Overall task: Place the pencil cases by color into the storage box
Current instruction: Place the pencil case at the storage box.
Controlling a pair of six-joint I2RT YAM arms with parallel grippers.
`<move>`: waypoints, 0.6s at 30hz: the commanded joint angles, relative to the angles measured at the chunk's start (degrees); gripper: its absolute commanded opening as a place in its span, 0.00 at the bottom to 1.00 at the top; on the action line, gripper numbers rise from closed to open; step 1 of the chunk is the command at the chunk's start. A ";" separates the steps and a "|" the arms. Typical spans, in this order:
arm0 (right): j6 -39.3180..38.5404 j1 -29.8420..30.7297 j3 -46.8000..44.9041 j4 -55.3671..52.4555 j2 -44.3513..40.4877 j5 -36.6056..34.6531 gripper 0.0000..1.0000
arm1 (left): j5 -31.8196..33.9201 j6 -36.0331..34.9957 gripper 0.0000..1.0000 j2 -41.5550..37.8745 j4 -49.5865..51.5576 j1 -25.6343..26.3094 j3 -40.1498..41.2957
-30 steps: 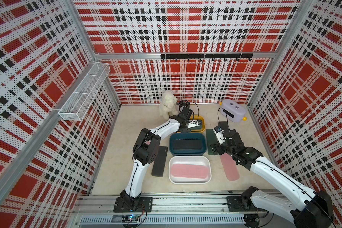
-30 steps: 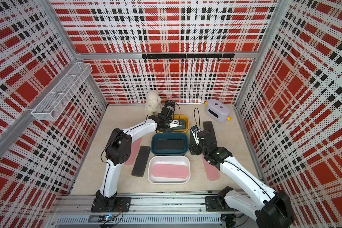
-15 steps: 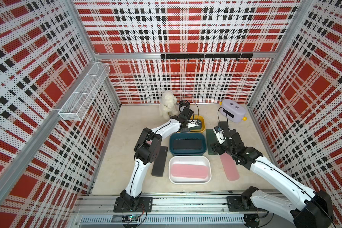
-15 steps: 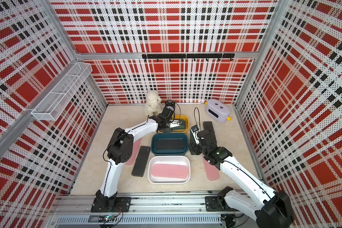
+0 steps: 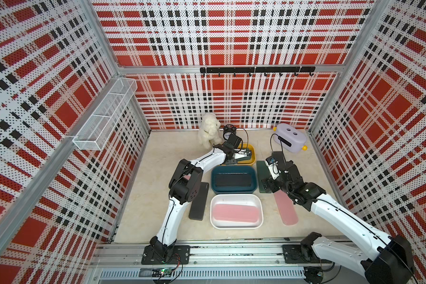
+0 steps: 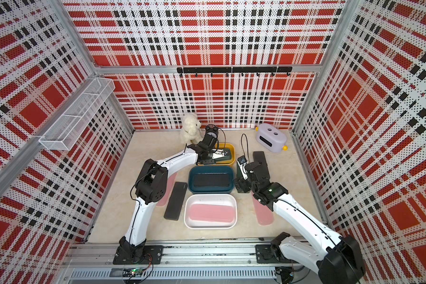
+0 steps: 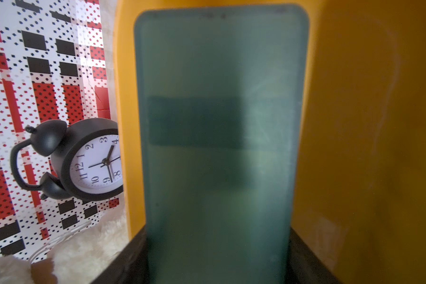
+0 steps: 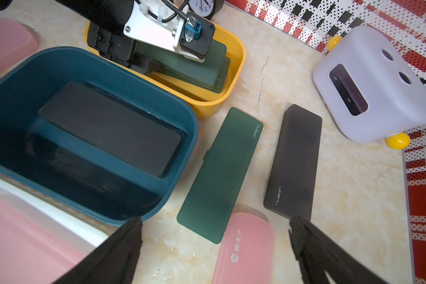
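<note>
Left wrist view is nearly filled by a green case (image 7: 219, 123). It runs out from between the dark jaws of the left gripper (image 5: 242, 156), which are clamped on its near end. Behind it are the inner wall of the yellow tub (image 7: 354, 123) and, outside the tub, an alarm clock (image 7: 91, 159). Whether anything lies under the case cannot be told from there.

The right wrist view settles it: a second green case (image 8: 225, 76) lies in the yellow tub beneath the held one, its edge showing past it. The same view shows the right gripper (image 8: 214, 236) with its fingers (image 8: 123, 246) spread wide and holding nothing. It is over the table, just beside the blue tub (image 8: 190, 147). Below it a third green case (image 8: 221, 172), a black case (image 8: 293, 159) and a pink case (image 8: 246, 246) lie flat on the table. The green one is next to the blue tub, and the black one is toward a lilac box (image 8: 374, 86). A second black case (image 8: 108, 127) lies inside the blue tub.

Both top views add what the wrist cameras miss or crop. The white tub (image 5: 234, 196) has a second pink case (image 5: 234, 212) in it. A third black case (image 5: 199, 198) lies flat on the table on the left side of the tubs. In a top view, a third pink case (image 6: 169, 183) is partly hidden under the left arm's elbow. A plush toy (image 5: 208, 130) stands by the back wall.
</note>
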State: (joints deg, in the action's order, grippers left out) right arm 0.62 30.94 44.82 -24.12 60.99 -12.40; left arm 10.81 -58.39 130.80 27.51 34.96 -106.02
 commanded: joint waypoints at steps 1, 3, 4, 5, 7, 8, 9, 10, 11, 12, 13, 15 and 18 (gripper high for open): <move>-0.38 -0.43 0.00 1.05 0.44 0.28 1.00 | -0.25 0.10 0.62 1.56 1.15 0.81 -1.01; -0.60 -0.50 0.18 1.10 0.68 0.28 1.00 | -0.11 0.04 0.63 1.63 1.16 0.81 -1.20; -0.73 -0.45 0.26 1.11 0.86 0.32 1.00 | -0.03 0.08 0.63 1.65 1.16 0.81 -1.30; -0.87 -0.51 0.43 1.09 1.00 0.29 1.00 | -0.02 0.09 0.63 1.73 1.20 0.81 -1.45; -1.09 -0.65 0.72 1.11 1.28 0.28 1.00 | 0.16 0.08 0.64 1.77 1.19 0.90 -1.69; -1.22 -0.70 0.84 1.09 1.36 0.32 1.00 | 0.26 0.11 0.64 1.82 1.15 0.90 -1.81; -1.37 -0.73 0.94 1.09 1.55 0.32 1.00 | 0.27 0.05 0.64 1.82 1.14 0.98 -1.86; -1.57 -0.87 1.09 1.19 1.73 0.33 1.00 | 0.35 0.11 0.64 1.75 1.15 0.99 -2.00; -1.64 -0.80 1.25 1.23 1.87 0.23 1.00 | 0.42 0.04 0.65 1.74 1.15 1.05 -2.09; -1.75 -0.87 1.53 1.22 2.09 0.32 1.00 | 0.50 0.02 0.67 1.74 1.19 1.07 -2.17; -1.85 -0.95 1.63 1.23 2.29 0.25 1.00 | 0.53 -0.04 0.68 1.74 1.19 1.07 -2.26; -2.08 -0.99 1.96 1.27 2.75 0.28 1.00 | 0.67 -0.06 0.68 1.74 1.21 1.07 -2.26; -2.20 -1.14 2.27 1.55 3.33 2.09 1.00 | 0.86 -0.36 0.69 1.74 1.48 1.07 -2.26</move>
State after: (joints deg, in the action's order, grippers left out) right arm -0.86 30.39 45.28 -23.88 63.72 -11.81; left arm 11.49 -58.43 131.11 27.64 35.24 -106.45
